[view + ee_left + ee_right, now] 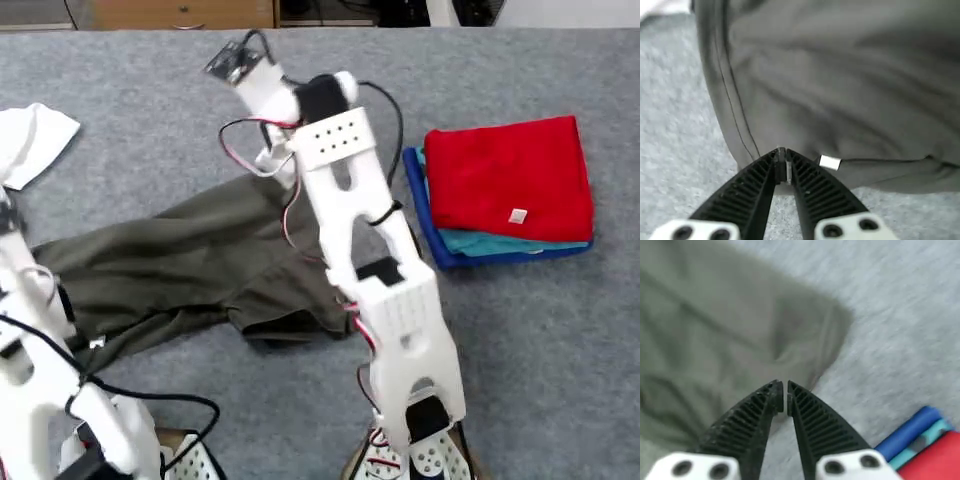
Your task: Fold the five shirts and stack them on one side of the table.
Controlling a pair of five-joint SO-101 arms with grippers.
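Olive shirt [200, 260] lies folded in half lengthwise and creased on grey table [520, 350], left of centre. A small white tag [829, 162] sits at its near hem.

Left gripper [782, 159]: jaws pressed together, tips right at the hem just beside the tag. Cannot tell if cloth is caught between them.

Right gripper [785, 390]: jaws nearly closed with a narrow slit between, holding nothing, over the shirt's edge near one corner. Right arm [370, 230] reaches across the shirt's right end.

Folded stack on the right side of the table, apart from the olive shirt: red shirt [505, 180] on top, teal shirt [510, 243] under it, blue shirt [420, 200] at the bottom.

White shirt [30, 140] lies crumpled at the far left edge.
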